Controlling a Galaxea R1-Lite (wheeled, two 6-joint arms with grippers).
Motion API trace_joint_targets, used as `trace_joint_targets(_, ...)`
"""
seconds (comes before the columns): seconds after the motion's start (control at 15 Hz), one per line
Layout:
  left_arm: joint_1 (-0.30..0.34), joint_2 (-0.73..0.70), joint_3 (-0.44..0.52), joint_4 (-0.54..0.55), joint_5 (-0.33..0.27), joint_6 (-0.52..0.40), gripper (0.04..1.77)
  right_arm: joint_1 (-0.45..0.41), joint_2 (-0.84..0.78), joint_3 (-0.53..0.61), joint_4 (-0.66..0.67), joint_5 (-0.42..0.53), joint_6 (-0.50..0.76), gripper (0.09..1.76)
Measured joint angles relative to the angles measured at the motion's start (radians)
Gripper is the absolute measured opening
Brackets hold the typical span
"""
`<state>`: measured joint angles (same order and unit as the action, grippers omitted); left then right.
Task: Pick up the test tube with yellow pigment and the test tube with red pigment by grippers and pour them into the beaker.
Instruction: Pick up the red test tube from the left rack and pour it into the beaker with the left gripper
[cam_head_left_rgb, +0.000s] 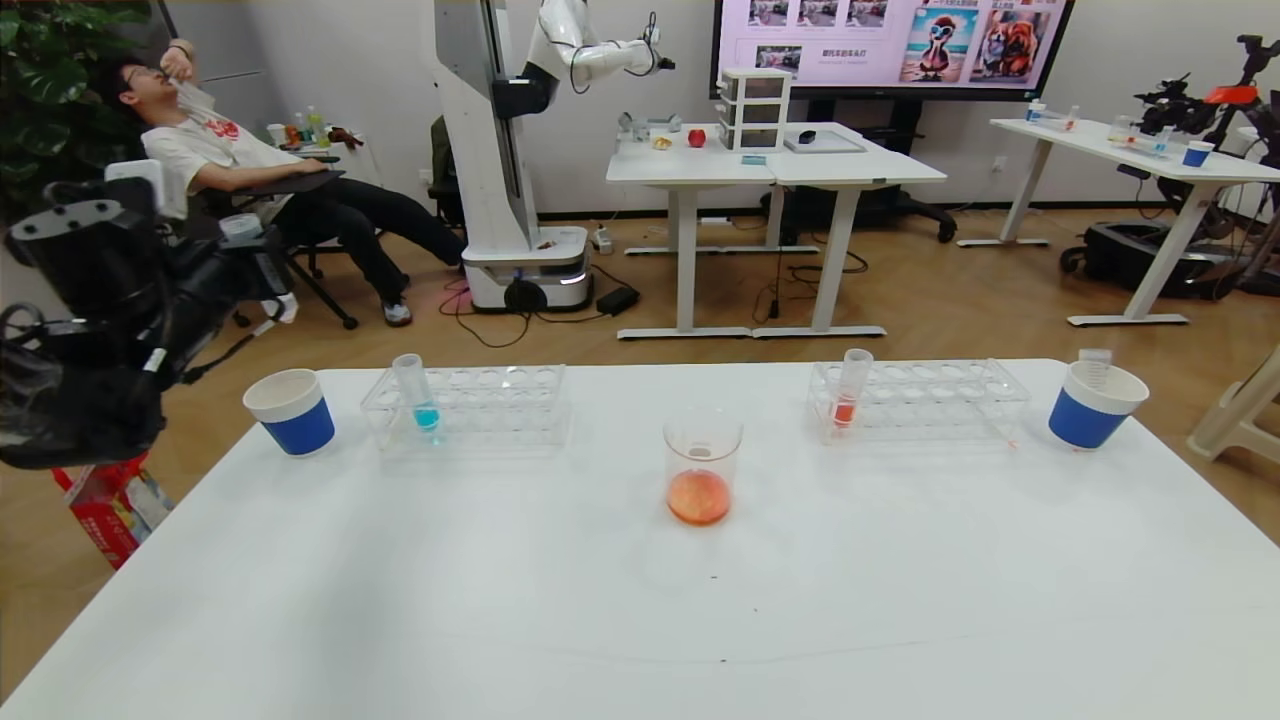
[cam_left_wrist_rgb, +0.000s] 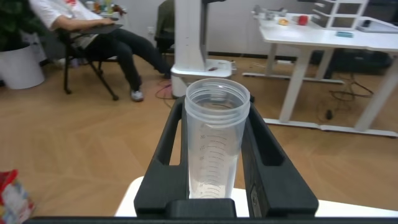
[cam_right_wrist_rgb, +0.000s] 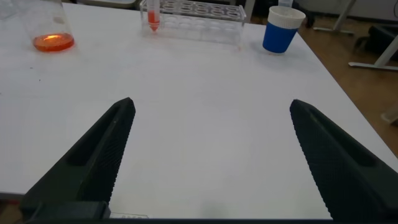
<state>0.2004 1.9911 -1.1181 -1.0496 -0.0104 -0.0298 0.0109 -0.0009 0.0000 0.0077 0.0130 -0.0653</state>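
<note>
The left gripper (cam_left_wrist_rgb: 214, 168) hangs off the table's (cam_head_left_rgb: 640, 600) left edge, raised, its fingers clamped on a clear tube (cam_left_wrist_rgb: 216, 143) that looks empty, so the yellow pour seems done. The beaker (cam_head_left_rgb: 702, 466) stands mid-table with orange liquid in its bottom, which suggests both colours are already in. A red tube (cam_head_left_rgb: 851, 388) stands upright in the right rack (cam_head_left_rgb: 920, 400), still holding liquid; a blue tube (cam_head_left_rgb: 415, 390) stands in the left rack (cam_head_left_rgb: 465, 405). A blue cup (cam_head_left_rgb: 290, 410) sits near the table's left corner, just beside the left rack, and another cup (cam_head_left_rgb: 1095, 403) at the right holds what looks like an empty tube. The right gripper (cam_right_wrist_rgb: 208, 155) hovers low over the table's near right part, fingers wide apart and holding nothing. The step in hand looks like disposal: the left arm likely needs to come over the left cup, line the tube above its mouth, and release.
</note>
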Motion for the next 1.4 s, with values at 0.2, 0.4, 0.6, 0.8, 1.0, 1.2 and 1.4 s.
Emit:
trace_joint_targets(0.2,0.091,0.008,0.053,-0.051,-0.02,-0.016,0.5,0.0,0.0,0.0,0.0,0.0,0.0,1.74)
trace_joint_targets(0.4,0.108,0.057,0.09,-0.201,-0.02,-0.019,0.5,0.0,0.0,0.0,0.0,0.0,0.0,1.74)
trace_joint_targets(0.6,0.091,0.122,0.098,-0.24,-0.011,-0.014,0.5,0.0,0.0,0.0,0.0,0.0,0.0,1.74)
trace_joint_targets(0.8,0.077,0.185,0.09,-0.27,-0.01,-0.015,0.5,0.0,0.0,0.0,0.0,0.0,0.0,1.74)
trace_joint_targets(1.0,0.076,0.245,0.09,-0.313,-0.008,-0.016,0.5,0.0,0.0,0.0,0.0,0.0,0.0,1.74)
trace_joint_targets(1.2,0.074,0.29,0.095,-0.335,-0.008,-0.015,0.5,0.0,0.0,0.0,0.0,0.0,0.0,1.74)
trace_joint_targets(1.4,0.073,0.313,0.1,-0.338,-0.008,-0.014,0.53,0.0,0.0,0.0,0.0,0.0,0.0,1.74)
